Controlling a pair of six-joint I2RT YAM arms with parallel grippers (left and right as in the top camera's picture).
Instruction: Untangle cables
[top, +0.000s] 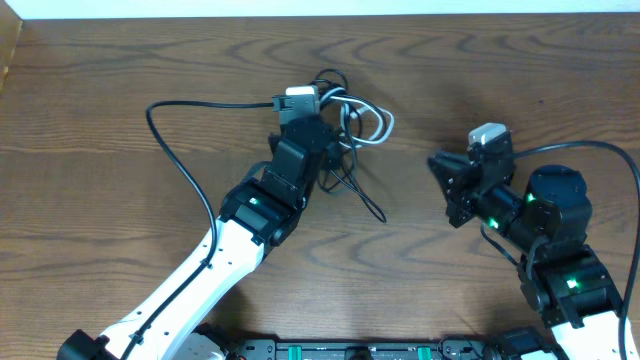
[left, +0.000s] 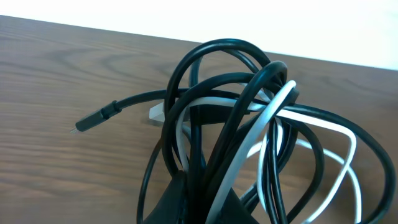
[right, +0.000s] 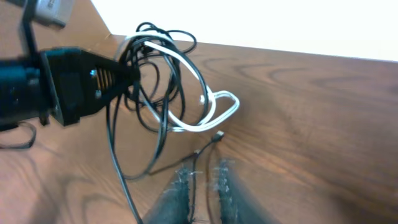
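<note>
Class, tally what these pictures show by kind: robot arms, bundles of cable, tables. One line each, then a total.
Robot arms: 2, the left arm and the right arm
Bundles: 1, the cable bundle, black and white cords looped together
Tables: 1, the wooden table
Total: 4

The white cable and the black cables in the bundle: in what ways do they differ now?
Colour aside, the white cable appears to be one cord, while the black cables make several loops. The white cable lies within the bundle; one black cable sticks out in the air to a free end. Both are thin and looped together at the left gripper.
</note>
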